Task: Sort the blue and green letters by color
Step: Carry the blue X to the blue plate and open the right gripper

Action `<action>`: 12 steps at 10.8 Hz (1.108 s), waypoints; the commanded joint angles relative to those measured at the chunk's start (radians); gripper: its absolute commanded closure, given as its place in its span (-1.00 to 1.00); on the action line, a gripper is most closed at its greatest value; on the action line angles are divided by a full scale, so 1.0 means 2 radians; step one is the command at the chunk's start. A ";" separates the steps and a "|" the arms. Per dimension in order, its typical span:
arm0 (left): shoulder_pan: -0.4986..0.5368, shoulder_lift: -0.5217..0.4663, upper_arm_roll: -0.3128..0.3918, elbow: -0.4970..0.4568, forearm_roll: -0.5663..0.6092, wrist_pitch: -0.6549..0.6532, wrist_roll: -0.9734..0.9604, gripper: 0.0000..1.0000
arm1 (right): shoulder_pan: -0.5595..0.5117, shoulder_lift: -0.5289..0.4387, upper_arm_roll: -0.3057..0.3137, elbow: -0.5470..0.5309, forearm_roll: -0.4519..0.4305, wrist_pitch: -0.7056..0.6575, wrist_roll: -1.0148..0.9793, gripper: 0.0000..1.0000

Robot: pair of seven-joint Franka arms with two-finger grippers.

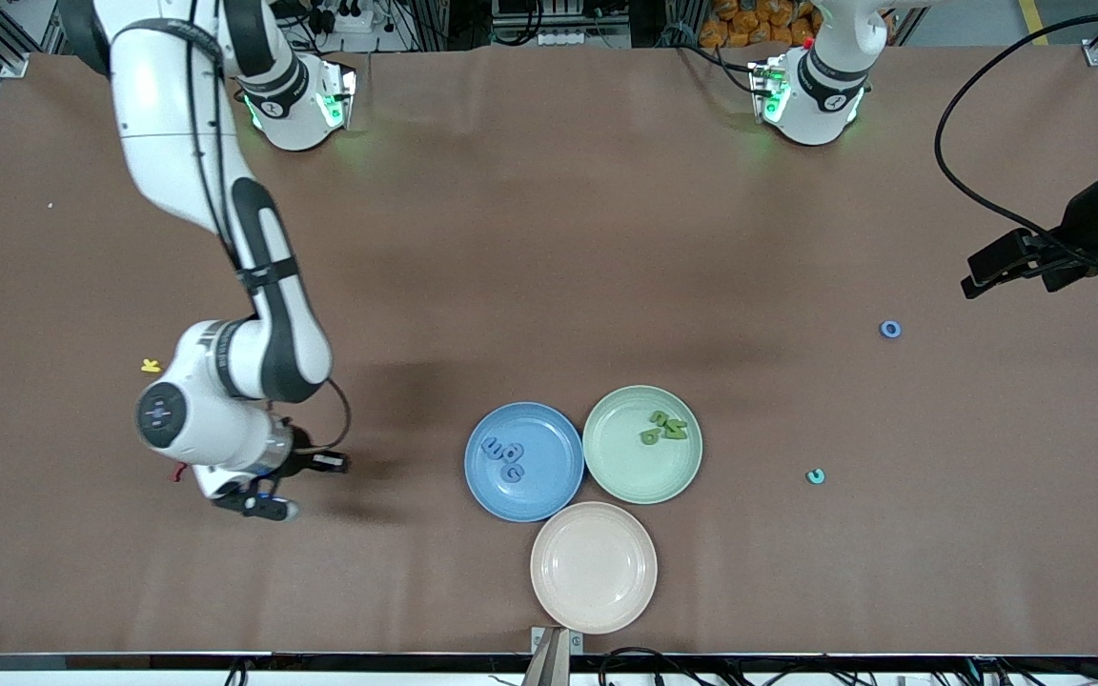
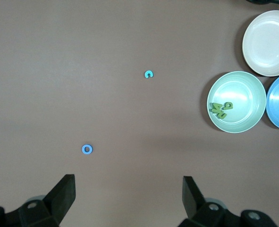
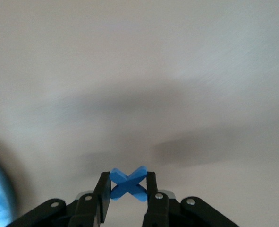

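Note:
My right gripper (image 3: 128, 189) is shut on a blue X-shaped letter (image 3: 128, 182), pinched between both fingers above bare table toward the right arm's end (image 1: 266, 503). The blue plate (image 1: 554, 431) holds several blue letters (image 1: 504, 455). Beside it, the green plate (image 1: 618, 476) holds olive-green letters (image 1: 665, 428). A blue O (image 1: 890, 329) lies loose toward the left arm's end, and a teal C (image 1: 815, 475) lies nearer the camera. My left gripper (image 2: 129, 189) hangs open and empty high over that end, with the blue O (image 2: 87, 149) and teal C (image 2: 148, 74) below it.
An empty beige plate (image 1: 593, 567) sits nearest the camera, touching the other two plates. A tiny yellow letter (image 1: 151, 365) lies by the right arm's elbow. A black cable (image 1: 983, 205) loops above the table near the left arm.

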 commanded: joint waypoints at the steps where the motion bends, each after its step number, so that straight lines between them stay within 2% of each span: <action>1: -0.001 0.000 0.000 0.002 0.011 0.003 0.013 -1.00 | 0.069 0.003 0.003 0.012 0.078 0.011 0.167 1.00; 3: 0.000 0.000 0.000 0.002 0.011 0.003 0.013 -1.00 | 0.107 0.008 0.012 0.019 0.115 0.070 0.260 1.00; 5: 0.000 0.000 0.000 0.002 0.010 0.003 0.013 -1.00 | 0.110 0.013 0.049 0.041 0.118 0.135 0.363 1.00; 6: 0.000 0.000 0.000 0.002 0.011 0.003 0.013 -1.00 | 0.114 0.017 0.060 0.045 0.118 0.174 0.398 0.42; 7: 0.000 0.001 0.000 0.002 0.011 0.003 0.014 -1.00 | 0.118 0.022 0.066 0.043 0.118 0.211 0.414 -0.99; 11: 0.000 0.004 0.001 0.002 0.011 0.007 0.014 -1.00 | 0.116 0.008 0.066 0.028 0.103 0.214 0.406 -1.00; 12: 0.000 0.004 0.001 0.001 0.011 0.011 0.014 -1.00 | 0.108 -0.003 0.066 0.011 0.077 0.202 0.404 -1.00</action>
